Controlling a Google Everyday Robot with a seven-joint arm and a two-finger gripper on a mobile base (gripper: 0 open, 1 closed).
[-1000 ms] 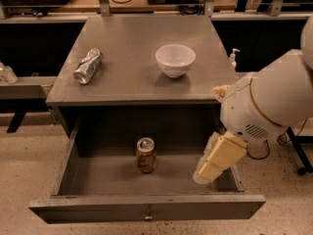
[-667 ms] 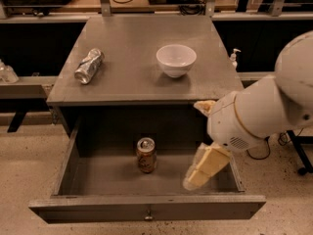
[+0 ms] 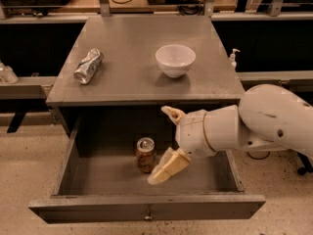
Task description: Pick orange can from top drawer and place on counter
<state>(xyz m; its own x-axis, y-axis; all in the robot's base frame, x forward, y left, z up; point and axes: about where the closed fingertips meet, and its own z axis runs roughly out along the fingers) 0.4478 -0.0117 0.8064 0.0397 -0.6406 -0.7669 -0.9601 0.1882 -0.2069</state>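
The orange can (image 3: pixel 145 155) stands upright on the floor of the open top drawer (image 3: pixel 98 207), near its middle. My gripper (image 3: pixel 157 145) is over the drawer just right of the can, with its two tan fingers spread wide apart: one finger (image 3: pixel 171 113) is up near the counter's front edge, the other (image 3: pixel 167 168) is low beside the can. It holds nothing. The grey counter (image 3: pixel 137 84) lies above and behind the drawer.
A crushed silver can (image 3: pixel 89 66) lies on the counter's left side and a white bowl (image 3: pixel 175 59) sits right of centre. A small pump bottle (image 3: pixel 234 58) stands beyond the counter's right edge. My white arm (image 3: pixel 254 126) spans the drawer's right side.
My arm has swung left across the drawer, bringing the gripper from the drawer's right side to right beside the orange can. The can has not moved.
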